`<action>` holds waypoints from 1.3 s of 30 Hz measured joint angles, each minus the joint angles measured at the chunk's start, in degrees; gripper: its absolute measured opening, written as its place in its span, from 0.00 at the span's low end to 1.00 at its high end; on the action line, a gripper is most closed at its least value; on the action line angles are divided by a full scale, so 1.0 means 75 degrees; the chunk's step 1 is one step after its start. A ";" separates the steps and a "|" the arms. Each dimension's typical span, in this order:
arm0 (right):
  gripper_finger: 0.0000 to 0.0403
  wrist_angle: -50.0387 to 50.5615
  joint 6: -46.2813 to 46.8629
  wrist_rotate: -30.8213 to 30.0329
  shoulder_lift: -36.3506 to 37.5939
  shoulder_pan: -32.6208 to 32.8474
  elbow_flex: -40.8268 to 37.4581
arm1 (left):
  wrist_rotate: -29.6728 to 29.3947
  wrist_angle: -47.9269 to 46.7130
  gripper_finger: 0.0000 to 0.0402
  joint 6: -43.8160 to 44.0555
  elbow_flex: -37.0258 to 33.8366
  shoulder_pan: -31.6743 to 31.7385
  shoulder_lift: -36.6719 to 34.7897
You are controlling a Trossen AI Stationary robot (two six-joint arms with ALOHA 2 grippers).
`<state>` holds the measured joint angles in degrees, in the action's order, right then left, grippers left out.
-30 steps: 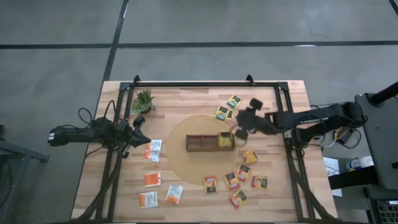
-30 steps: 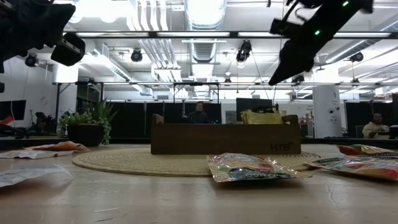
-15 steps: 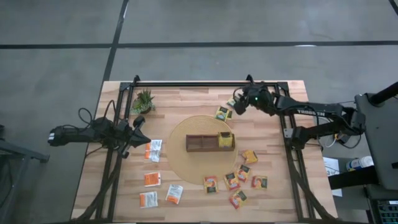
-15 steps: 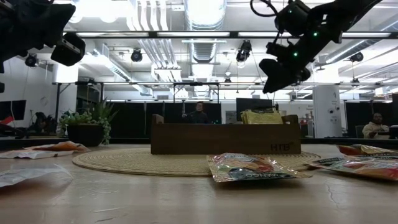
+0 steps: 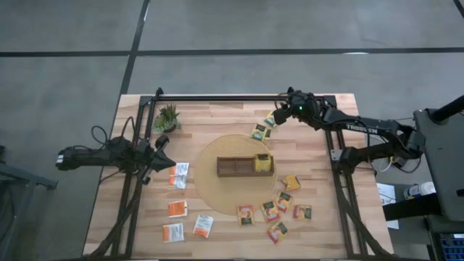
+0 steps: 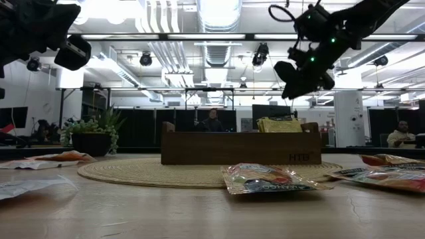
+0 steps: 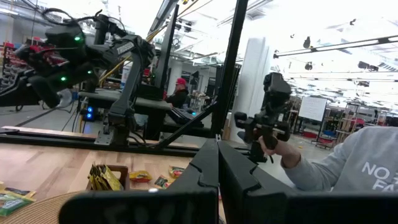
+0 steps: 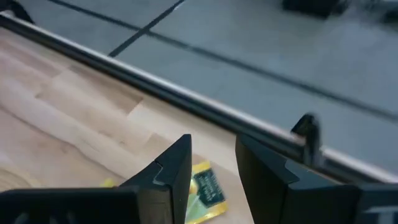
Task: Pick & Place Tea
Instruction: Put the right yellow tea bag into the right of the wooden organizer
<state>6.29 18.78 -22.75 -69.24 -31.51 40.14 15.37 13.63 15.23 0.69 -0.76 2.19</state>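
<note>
Right gripper [image 5: 279, 116]: we see it raised above the far right part of the table [image 5: 217, 235], over the yellow-green sachet [image 5: 272, 119] lying closest to the far rail; in the right wrist view its two fingers [image 8: 171, 171] stand apart with nothing between them, and that sachet [image 8: 205, 193] shows in the gap below.
Left gripper [image 5: 164, 143]: we find it waiting above the left side of the table, near the potted plant [image 5: 167, 116]; in the left wrist view its fingers [image 7: 208, 177] are pressed together on nothing.
Tray [image 5: 245, 166]: we place this dark wooden divided box at the middle of the round woven mat [image 5: 210, 181]; its right compartment holds yellow-green sachets [image 5: 262, 164] standing on edge, and we see the other compartments bare.
Tea, far right: a second yellow-green sachet [image 5: 259, 131] lies just beyond the mat's far edge.
Tea, near right: we count a cluster of yellow and orange-brown sachets [image 5: 279, 206] flat on the table, near and right of the mat.
Tea, left: white-and-orange sachets [image 5: 179, 175] lie left of the mat, with more [image 5: 187, 227] toward the near edge.
Low view: one sachet [image 6: 265, 179] lies in front of the tray [image 6: 239, 147].
Background: a person's hand [image 7: 273, 149] holds a dark handle beyond the table.
</note>
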 joint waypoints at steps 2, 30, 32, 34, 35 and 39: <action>0.31 0.0092 0.0134 0.0608 -0.0145 -0.0320 0.0000 | 0.0000 0.0000 0.00 0.0002 0.0000 0.0000 -0.0001; 0.32 0.1592 -0.0578 0.3101 -0.4607 -0.1053 0.2069 | -0.0002 0.0000 0.00 0.0002 -0.0002 0.0000 0.0001; 0.32 0.1747 -0.0600 0.3090 -0.4754 -0.1019 0.2140 | 0.0000 -0.0002 0.00 0.0000 0.0000 -0.0002 0.0000; 0.33 0.1816 -0.0687 0.3069 -0.4863 -0.0994 0.2165 | -0.0001 -0.0002 0.00 0.0001 0.0000 -0.0001 0.0000; 0.33 0.1821 -0.0727 0.3067 -0.4902 -0.0982 0.2165 | -0.0002 -0.0001 0.00 0.0000 0.0000 -0.0002 0.0000; 0.32 0.1825 -0.0912 0.3037 -0.4891 -0.0960 0.2110 | -0.0001 -0.0002 0.00 0.0002 0.0000 -0.0001 -0.0002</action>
<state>19.97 11.94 0.03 -105.93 -38.71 55.96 15.37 13.61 15.25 0.69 -0.76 2.17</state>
